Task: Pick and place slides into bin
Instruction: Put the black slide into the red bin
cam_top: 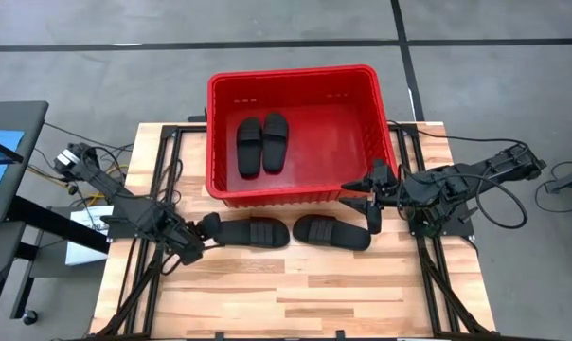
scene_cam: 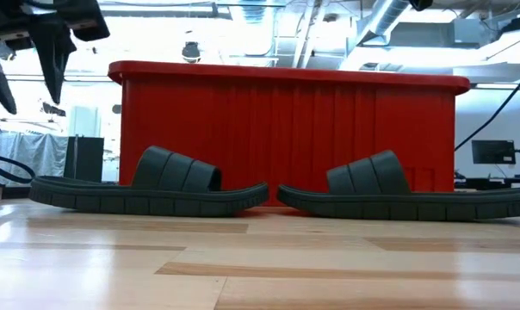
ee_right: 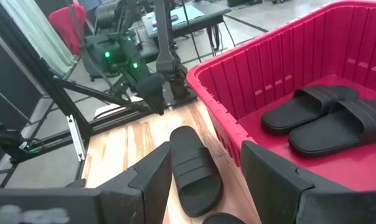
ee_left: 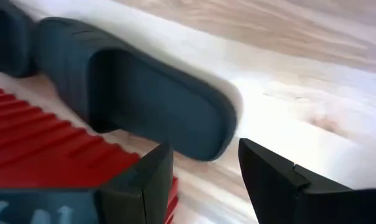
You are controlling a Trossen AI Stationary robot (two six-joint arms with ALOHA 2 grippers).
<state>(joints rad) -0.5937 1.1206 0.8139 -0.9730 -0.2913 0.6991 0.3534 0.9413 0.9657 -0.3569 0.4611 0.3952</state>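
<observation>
Two black slides (cam_top: 262, 144) lie flat on the bottom of the red bin (cam_top: 295, 194), side by side; they also show in the right wrist view (ee_right: 325, 118). Two more slides lie sole-down on the wooden table along the bin's near wall: the left slide (cam_top: 254, 232) and the right slide (cam_top: 331, 232). My left gripper (cam_top: 208, 225) is open and empty, raised just off the left slide's left end (ee_left: 200, 127); its fingers (scene_cam: 53, 60) hang above the table. My right gripper (cam_top: 364, 204) is open and empty at the bin's near right corner, above the right slide's right end.
The bin takes up the far middle of the table, its near wall (scene_cam: 286, 138) right behind the two slides. Black frame rails (cam_top: 158, 189) run along both table sides. Bare wood (cam_top: 286, 294) lies toward the near edge. A dark desk (cam_top: 11, 161) is off the table's left.
</observation>
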